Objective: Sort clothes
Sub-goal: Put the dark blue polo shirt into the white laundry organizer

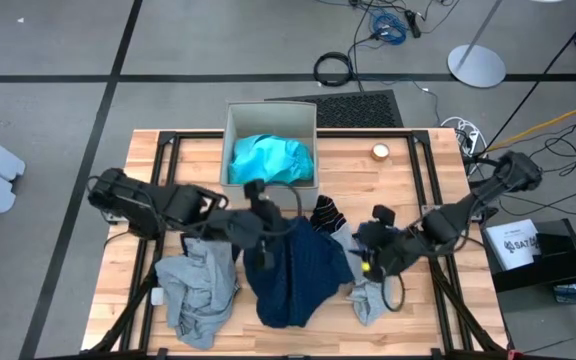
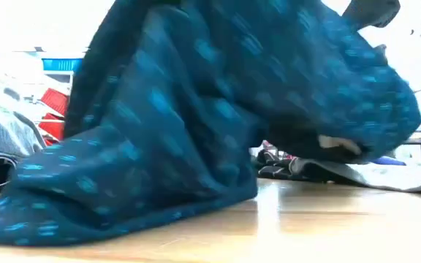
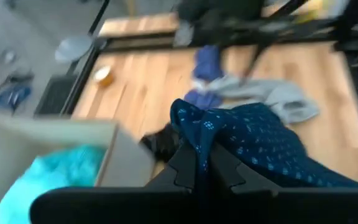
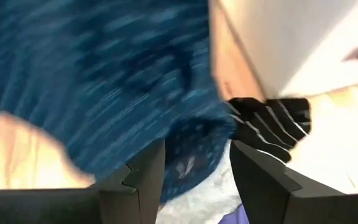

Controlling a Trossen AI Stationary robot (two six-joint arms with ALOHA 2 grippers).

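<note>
The navy dotted garment (image 1: 298,270) lies at the table's middle, its far part raised; it fills the low view (image 2: 196,109). My left gripper (image 1: 261,222) is shut on it. The turquoise garment (image 1: 271,158) lies inside the beige box (image 1: 236,118). A grey garment (image 1: 198,285) lies at the near left. The striped black socks (image 1: 326,213) lie just right of the navy garment's far edge and also show in the right wrist view (image 4: 272,124). My right gripper (image 4: 197,177) is open, well above the navy garment's right edge and a grey piece (image 1: 368,300). My left gripper pinches a bunched fold of the navy garment's far edge (image 3: 194,134) between its two shut fingers. The fingers come from the table's left, slanting down. The held part is lifted and the cloth drapes down from it; the garment's near part (image 2: 123,212) rests on the table.
A small round object (image 1: 380,152) sits at the far right of the table. Small blue pieces (image 3: 207,62) lie by the grey piece under my right arm. The box stands at the table's far middle edge. Bare wood shows at the near right (image 1: 418,320).
</note>
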